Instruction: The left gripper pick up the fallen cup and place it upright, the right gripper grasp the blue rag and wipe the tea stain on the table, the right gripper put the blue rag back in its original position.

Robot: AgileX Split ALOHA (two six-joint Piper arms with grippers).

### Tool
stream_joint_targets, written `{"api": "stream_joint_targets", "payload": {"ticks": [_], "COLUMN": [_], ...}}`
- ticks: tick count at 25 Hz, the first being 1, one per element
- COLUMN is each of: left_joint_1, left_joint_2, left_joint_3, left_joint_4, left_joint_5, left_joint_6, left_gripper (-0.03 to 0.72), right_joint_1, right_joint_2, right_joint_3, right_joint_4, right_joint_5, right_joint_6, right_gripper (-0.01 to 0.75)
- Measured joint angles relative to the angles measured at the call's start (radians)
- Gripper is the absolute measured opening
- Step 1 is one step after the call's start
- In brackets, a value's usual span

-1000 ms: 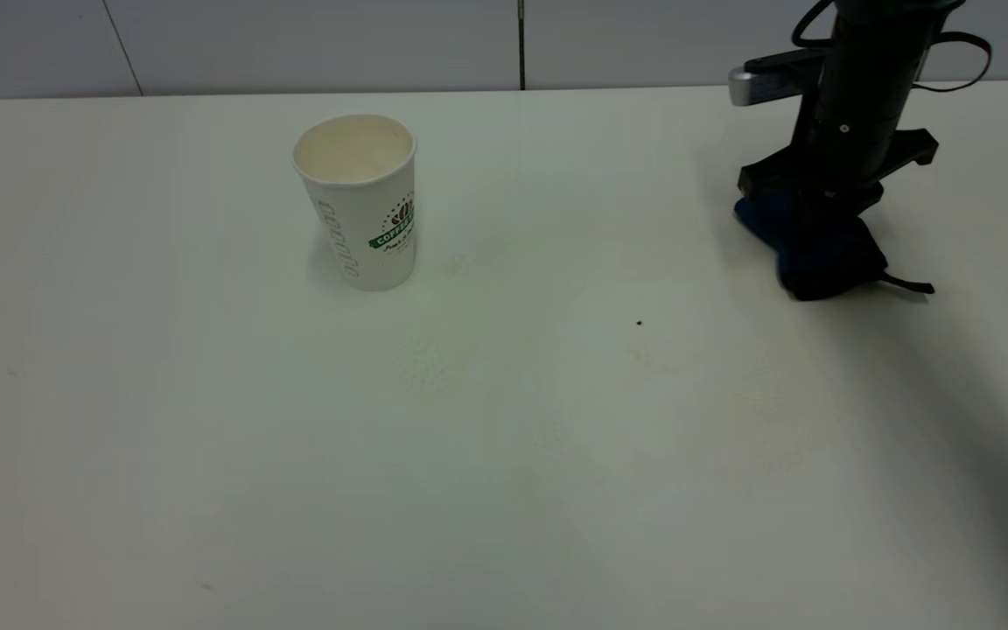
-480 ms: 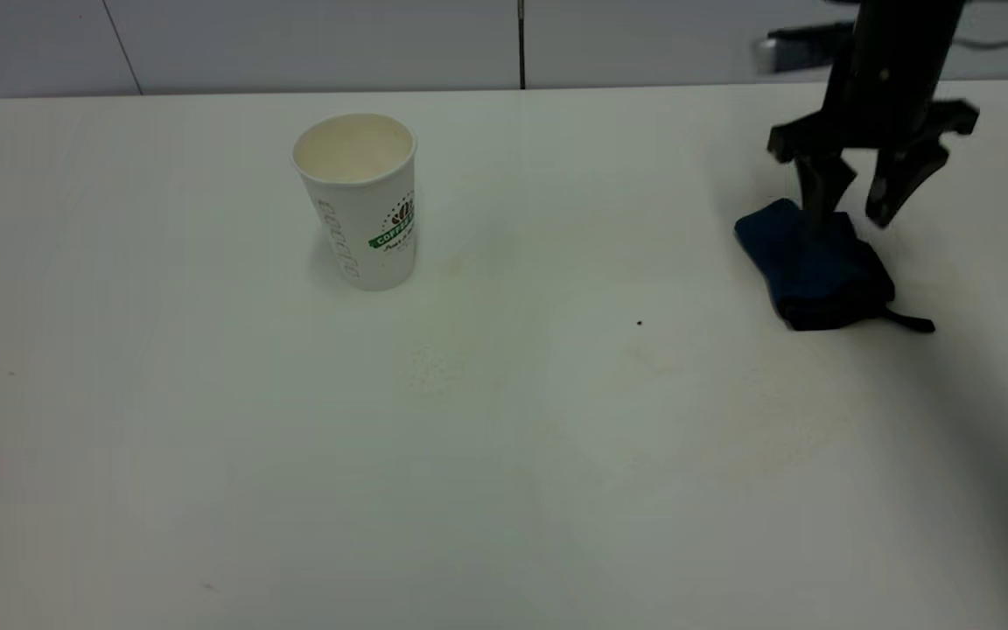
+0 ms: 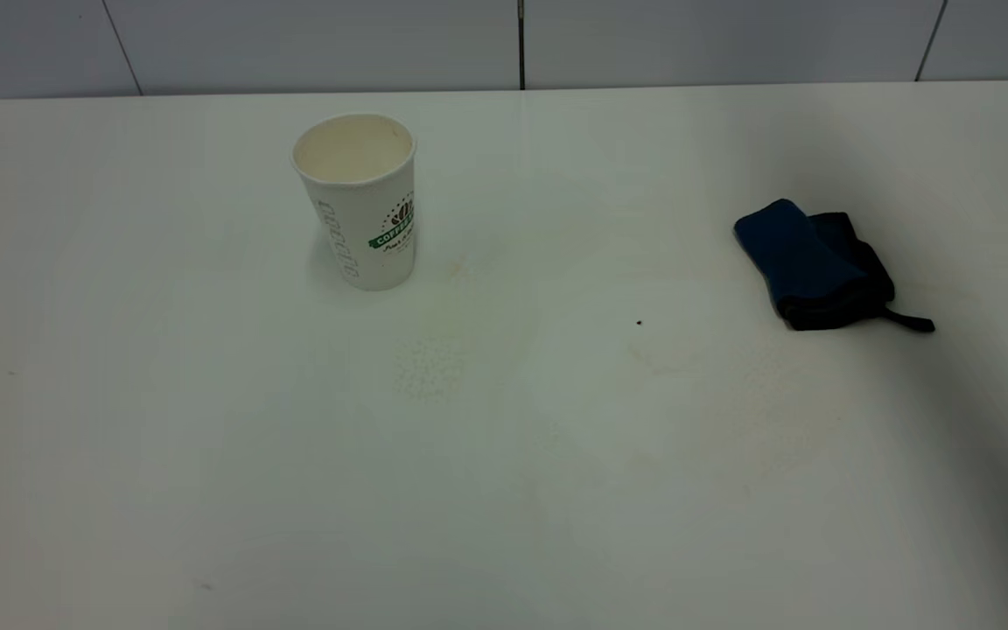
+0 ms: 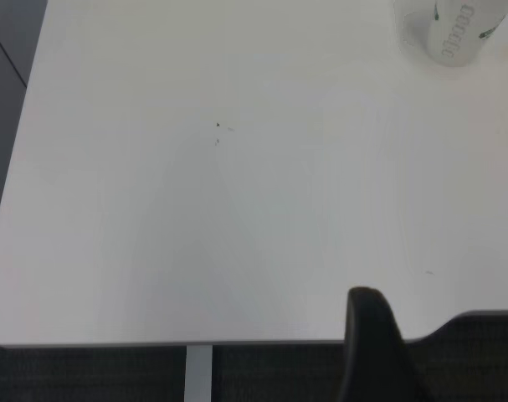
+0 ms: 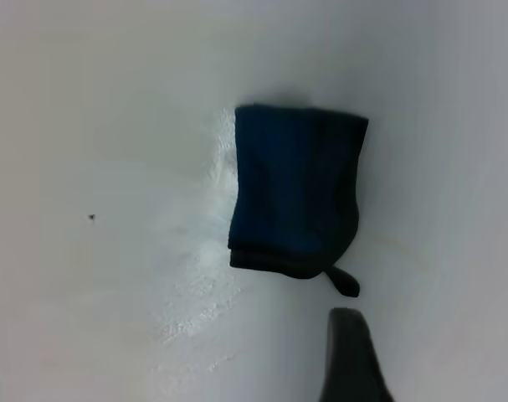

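My cup (image 3: 357, 199) stands upright on the far left-centre of the table (image 3: 504, 490), its cream inside open to the ceiling and the green "COFFEE" banner facing the exterior camera's right, with grey lettering running down its side. Well apart from it, toward the table's right side, the blue rag (image 3: 815, 264) lies folded on the surface, its short black strap tail trailing off toward the right edge. Neither of my arms appears in the exterior view. My right wrist camera looks down on the blue rag (image 5: 297, 190) from above, free of my grip; only one dark fingertip of my right gripper (image 5: 351, 356) shows at the picture's border, just beside the strap tail in that view, so I cannot tell whether its fingers are spread or pressed together. My left gripper (image 4: 377, 347) sits back past the table's near edge, again with a single dark finger in sight and its spread impossible to judge; the cup (image 4: 451, 32) is far off at the rim of that view, and bare tabletop with a few tiny dark specks lies between. I can make out no amber puddle anywhere on the surface, only faint pale smears and a patch of fine droplets in the middle stretch between cup and rag, and one tiny black speck (image 3: 639, 323) near the centre.
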Motion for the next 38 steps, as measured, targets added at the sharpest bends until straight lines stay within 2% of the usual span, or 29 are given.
{"api": "stream_joint_targets", "payload": {"ticks": [3, 6, 11, 16, 23, 27, 38], "left_joint_1": [0.0, 0.0, 0.0, 0.0, 0.0, 0.0, 0.0], "left_joint_2": [0.0, 0.0, 0.0, 0.0, 0.0, 0.0, 0.0], "left_joint_3": [0.0, 0.0, 0.0, 0.0, 0.0, 0.0, 0.0], "left_joint_4": [0.0, 0.0, 0.0, 0.0, 0.0, 0.0, 0.0], "left_joint_5": [0.0, 0.0, 0.0, 0.0, 0.0, 0.0, 0.0], "left_joint_6": [0.0, 0.0, 0.0, 0.0, 0.0, 0.0, 0.0], "left_gripper": [0.44, 0.44, 0.44, 0.44, 0.44, 0.44, 0.44], "right_joint_1": [0.036, 0.086, 0.163, 0.168, 0.168, 0.167, 0.167], "right_joint_2": [-0.151, -0.313, -0.567, -0.822, -1.177, -1.345, -1.739], "right_joint_3": [0.073, 0.22, 0.583, 0.979, 1.369, 1.508, 1.526], "right_joint_4": [0.0, 0.0, 0.0, -0.014, -0.05, -0.052, -0.053], "right_joint_5": [0.005, 0.01, 0.012, -0.008, -0.05, -0.107, -0.123], "right_joint_6": [0.004, 0.02, 0.073, 0.117, 0.199, 0.216, 0.22], "right_gripper": [0.523, 0.522, 0.522, 0.522, 0.522, 0.522, 0.522]}}
